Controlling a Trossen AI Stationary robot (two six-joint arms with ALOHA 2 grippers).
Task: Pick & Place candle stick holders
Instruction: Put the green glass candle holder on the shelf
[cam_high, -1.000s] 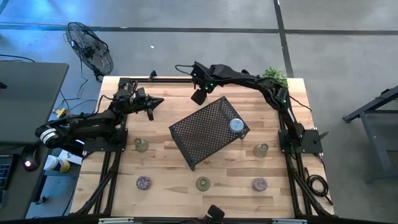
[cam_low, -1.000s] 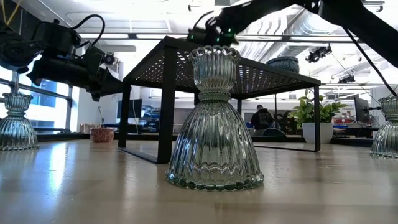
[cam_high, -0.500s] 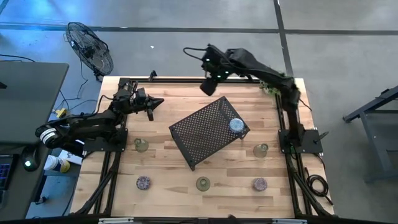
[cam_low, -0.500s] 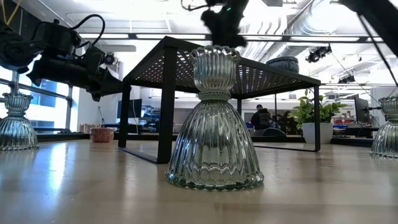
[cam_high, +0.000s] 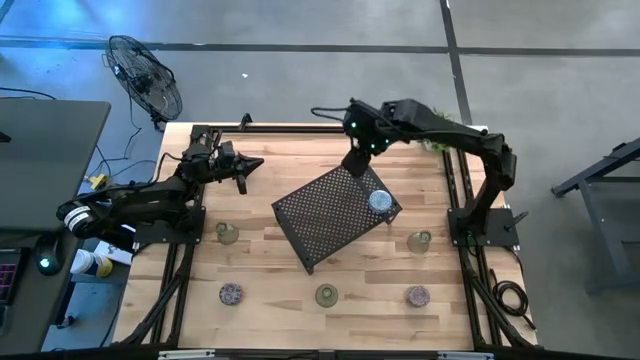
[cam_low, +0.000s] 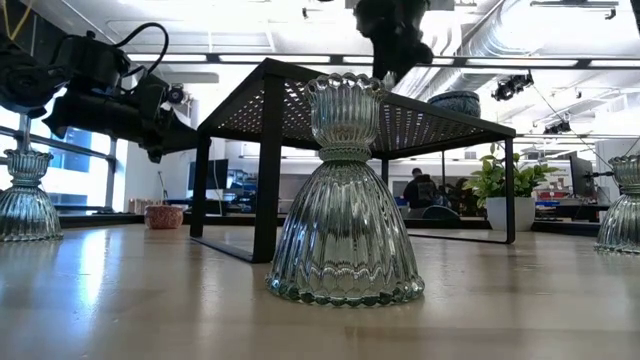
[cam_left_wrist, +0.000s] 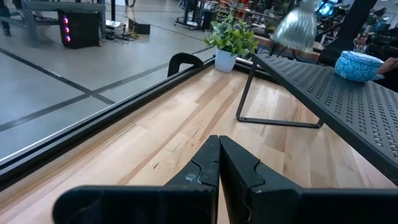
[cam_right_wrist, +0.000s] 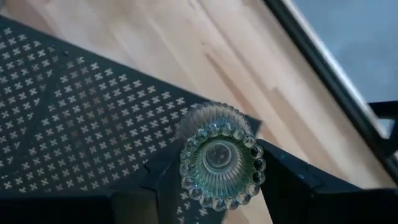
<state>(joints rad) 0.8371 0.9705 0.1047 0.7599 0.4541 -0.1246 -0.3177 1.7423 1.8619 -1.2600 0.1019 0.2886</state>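
The right end effector (cam_right_wrist: 217, 180) is grasping a clear-greenish glass candle holder (cam_right_wrist: 219, 155), one dark finger on each side of it, and is carrying it above the far corner of the black mesh tray (cam_high: 335, 210). A blue-topped holder (cam_high: 380, 201) is already sitting on the tray. Five more are standing on the desk (cam_high: 270, 290): two clear ones (cam_high: 228, 233) (cam_high: 419, 241) to the tray's left and right, and a mottled one (cam_high: 231, 293), a clear one (cam_high: 326, 295) and another mottled one (cam_high: 417, 295) along the near edge.

Judging by the low view, the nearest clear holder (cam_low: 345, 190) is ribbed, thick-walled glass: stiff, probably fairly heavy for its size, smooth and liable to slip, and likely to chip if it is knocked against the metal tray. It is flaring into a wide skirt with a narrow waist under a fluted cup; the cup or waist is looking like the best place to grip, squarely and not too hard.

The left end effector (cam_left_wrist: 219, 163) is clenched on nothing, waiting low over the desk's far left part.
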